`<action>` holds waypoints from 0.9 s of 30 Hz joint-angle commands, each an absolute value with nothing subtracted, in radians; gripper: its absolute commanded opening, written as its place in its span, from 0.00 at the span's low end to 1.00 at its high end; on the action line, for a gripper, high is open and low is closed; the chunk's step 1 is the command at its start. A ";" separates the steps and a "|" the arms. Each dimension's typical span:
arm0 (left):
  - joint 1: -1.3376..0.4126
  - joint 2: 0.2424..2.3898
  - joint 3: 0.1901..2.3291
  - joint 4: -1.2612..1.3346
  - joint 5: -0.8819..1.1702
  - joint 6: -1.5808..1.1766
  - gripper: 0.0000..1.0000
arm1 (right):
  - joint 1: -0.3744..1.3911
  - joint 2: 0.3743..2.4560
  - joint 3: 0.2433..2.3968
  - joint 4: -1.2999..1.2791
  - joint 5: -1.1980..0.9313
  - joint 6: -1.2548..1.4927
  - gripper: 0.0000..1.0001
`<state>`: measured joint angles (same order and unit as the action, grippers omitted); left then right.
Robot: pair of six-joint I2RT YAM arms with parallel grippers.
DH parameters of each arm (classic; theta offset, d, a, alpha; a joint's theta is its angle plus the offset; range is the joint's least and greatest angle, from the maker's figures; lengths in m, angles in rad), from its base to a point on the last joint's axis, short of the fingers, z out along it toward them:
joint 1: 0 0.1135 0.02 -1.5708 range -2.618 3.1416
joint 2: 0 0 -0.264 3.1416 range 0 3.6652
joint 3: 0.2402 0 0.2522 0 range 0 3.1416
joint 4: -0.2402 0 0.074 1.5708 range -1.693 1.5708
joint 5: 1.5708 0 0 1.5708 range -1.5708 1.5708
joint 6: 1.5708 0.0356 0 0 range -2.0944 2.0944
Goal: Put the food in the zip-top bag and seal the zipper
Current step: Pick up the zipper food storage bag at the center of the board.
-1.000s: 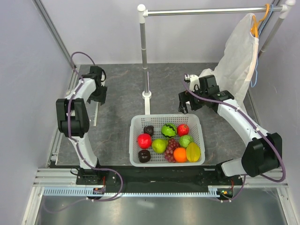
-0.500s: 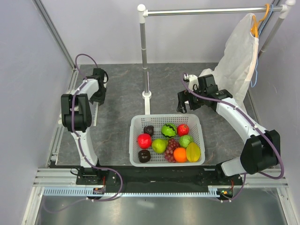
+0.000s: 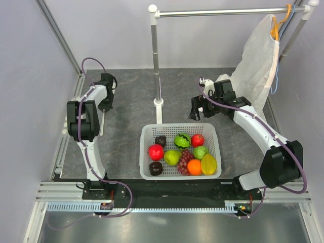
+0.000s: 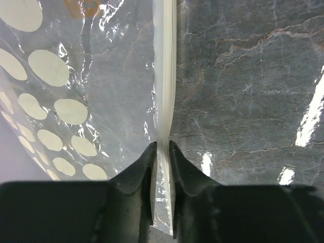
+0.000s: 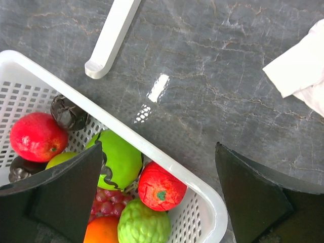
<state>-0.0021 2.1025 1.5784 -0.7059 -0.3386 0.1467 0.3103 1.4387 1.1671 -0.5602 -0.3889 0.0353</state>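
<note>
The left gripper (image 4: pixel 162 147) has closed down over the last second. Its jaws, wider a moment ago, now stand nearly together with the zipper (image 4: pixel 164 76) running up between them. The left wrist view shows the whitish strip filling the narrow gap at the fingertips, so the claw appears to have pinched it. In the overhead view the left arm's elbow has swung slightly inward, while the gripper itself has stayed by the left edge of the table (image 3: pixel 131 101), toward the far-left corner.

The zip-top bag (image 4: pixel 76 101) lies flat there, its dotted clear film spreading to the left of the strip. Nothing shows inside it in that view.

The right gripper (image 5: pixel 158 147) remains spread as wide as before and holds nothing. It has drifted a little to the left and hovers over the far edge of the white basket (image 3: pixel 143 152).

The food (image 3: pixel 179 152) has not moved. All of it sits in the basket near the middle of the table's near edge, well apart from the bag. The red apple (image 3: pixel 156 152) is toward the basket's left side.

This likely marks the first hold on the bag, a grip meant to lift or open its mouth. With the mouth held, the free right claw looks placed to pick fruit. Filling and sealing are both still to do.
</note>
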 commanded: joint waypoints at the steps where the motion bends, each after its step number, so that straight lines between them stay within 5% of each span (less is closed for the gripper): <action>1: -0.003 2.072 1.606 -0.684 -0.338 0.158 0.14 | 0.314 1.355 1.117 -0.424 -0.414 0.074 0.98; 3: -0.003 2.056 1.603 -0.690 -0.331 0.156 0.02 | 0.314 1.313 1.094 -0.385 -0.422 0.072 0.98; 17: -0.003 1.613 1.605 -0.975 0.036 0.049 0.02 | 0.324 1.276 1.146 -0.189 -0.632 0.332 0.98; 27: -0.003 1.341 1.497 -1.040 0.504 -0.080 0.02 | 0.607 1.308 1.169 0.074 -0.424 0.592 0.98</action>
